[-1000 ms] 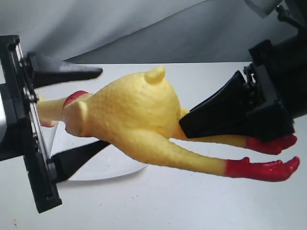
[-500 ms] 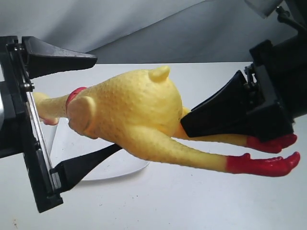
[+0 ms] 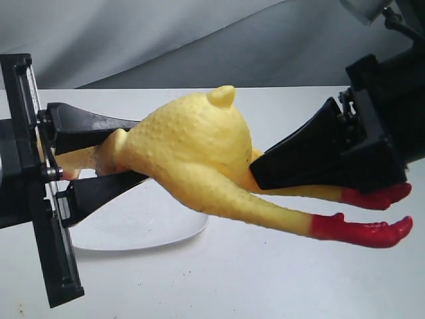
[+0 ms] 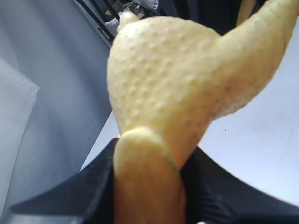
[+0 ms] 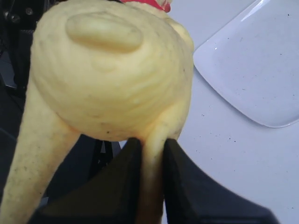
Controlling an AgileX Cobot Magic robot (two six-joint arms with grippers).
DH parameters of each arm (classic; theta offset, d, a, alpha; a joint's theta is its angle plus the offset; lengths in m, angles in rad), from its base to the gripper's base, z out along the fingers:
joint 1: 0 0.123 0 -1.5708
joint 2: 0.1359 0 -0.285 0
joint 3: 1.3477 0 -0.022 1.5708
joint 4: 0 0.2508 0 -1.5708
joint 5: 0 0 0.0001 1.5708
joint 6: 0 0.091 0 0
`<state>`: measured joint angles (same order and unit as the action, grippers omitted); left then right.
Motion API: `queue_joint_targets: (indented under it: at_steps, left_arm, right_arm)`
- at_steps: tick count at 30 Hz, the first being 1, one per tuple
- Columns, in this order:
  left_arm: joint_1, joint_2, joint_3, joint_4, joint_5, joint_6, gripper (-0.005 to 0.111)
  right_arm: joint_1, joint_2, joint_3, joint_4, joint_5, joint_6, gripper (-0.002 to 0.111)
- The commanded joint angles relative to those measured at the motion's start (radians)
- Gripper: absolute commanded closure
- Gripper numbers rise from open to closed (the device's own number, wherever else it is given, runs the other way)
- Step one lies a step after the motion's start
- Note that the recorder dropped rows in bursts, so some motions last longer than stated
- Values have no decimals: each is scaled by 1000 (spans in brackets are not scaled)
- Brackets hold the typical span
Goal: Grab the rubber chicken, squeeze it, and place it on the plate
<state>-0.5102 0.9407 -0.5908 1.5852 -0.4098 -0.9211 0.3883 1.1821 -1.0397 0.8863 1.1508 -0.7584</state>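
Hanging mid-air over the table (image 3: 265, 279), neck end above the plate (image 3: 153, 226), the rubber chicken (image 3: 192, 143) looks light, soft & squashy, w/ left gripper (image 3: 133, 151) nipped onto its neck end, right gripper (image 5: 152, 147) clamped on one thin leg.

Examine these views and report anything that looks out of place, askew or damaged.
The yellow rubber chicken hangs tilted in the air, not on the glossy white rounded-square plate, its neck end pinched by the left gripper and one leg clamped by the right gripper. Nothing looks spilled or damaged.
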Motion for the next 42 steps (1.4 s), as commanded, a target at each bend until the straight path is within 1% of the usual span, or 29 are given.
queue_joint_targets:
  at_steps: [1,3,5,6,8,10,11,23,25,26,29,30,31,32,42]
  left_arm:
    - [-1,1,-8,-25,-27,-15,104]
    - [-1,1,-8,-25,-7,-15,97]
    - [-1,1,-8,-25,18,-15,80]
    - [-1,1,-8,-25,32,-15,69]
    - [-1,1,-8,-25,48,-15,40]
    - [-1,3,-8,-25,48,-19,8]
    - [-1,3,-8,-28,48,-26,2]
    - [-1,3,-8,-29,48,-48,4]
    - [-1,3,-8,-29,48,-78,14]
    - [-1,3,-8,-29,48,-80,25]
    - [-1,3,-8,-29,33,-102,67]
    - [-1,3,-8,-29,20,-102,87]
    - [-1,3,-8,-29,11,-102,101]
    - [-1,3,-8,-23,5,-95,106]
    - [-1,3,-8,-21,-1,-95,104]
  right_arm:
    - [0,-2,-4,13,-11,-10,108]
    - [0,-2,-4,13,-11,-10,108]
    - [0,-2,-4,13,-11,-10,108]
    - [0,-2,-4,13,-11,-10,108]
    - [0,-2,-4,13,-11,-10,108]
    - [0,-2,-4,13,-11,-10,108]
    - [0,-2,-4,13,-11,-10,108]
    - [0,-2,-4,13,-11,-10,108]
    - [0,-2,-4,13,-11,-10,108]
    - [0,-2,-4,13,-11,-10,108]
    - [0,-2,-4,13,-11,-10,108]
    - [0,-2,-4,13,-11,-10,108]
    - [0,-2,-4,13,-11,-10,108]
    - [0,-2,-4,13,-11,-10,108]
    - [0,-2,-4,13,-11,-10,108]
